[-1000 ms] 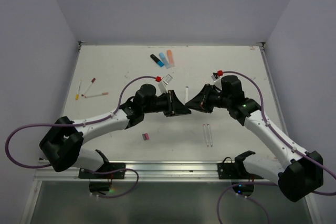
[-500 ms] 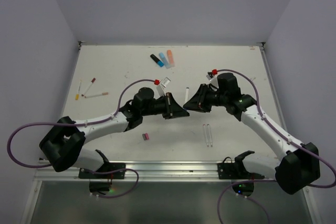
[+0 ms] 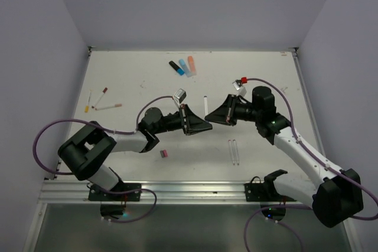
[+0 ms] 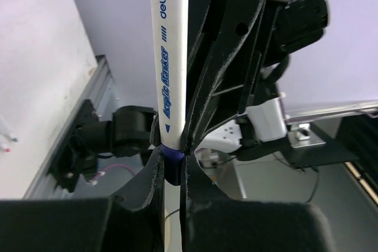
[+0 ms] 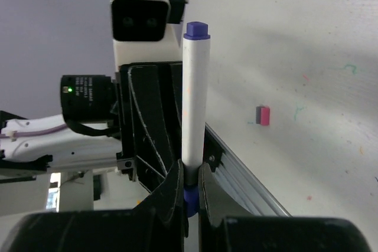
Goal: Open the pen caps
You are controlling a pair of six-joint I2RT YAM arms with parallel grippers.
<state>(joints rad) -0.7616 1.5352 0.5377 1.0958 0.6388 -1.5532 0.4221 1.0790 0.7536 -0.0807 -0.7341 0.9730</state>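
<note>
A white pen is held level between my two grippers at the middle of the table. My left gripper is shut on the blue pen cap at the pen's near end, with the printed white barrel pointing to the back out of the jaws. My right gripper is shut on that same near end, pinching a grey collar just beyond the blue tip. A blue-purple stub ends the barrel. From above, the left gripper and the right gripper touch tip to tip.
Black, blue and salmon markers lie at the back. Thin pens lie at the far left. Two bare white barrels lie at the near right. A small pink and dark cap rests near the front, also the pink cap.
Both grippers have closed on the pen's near end. The left arm has folded in toward the centre and the pen is still held about level between the two.
</note>
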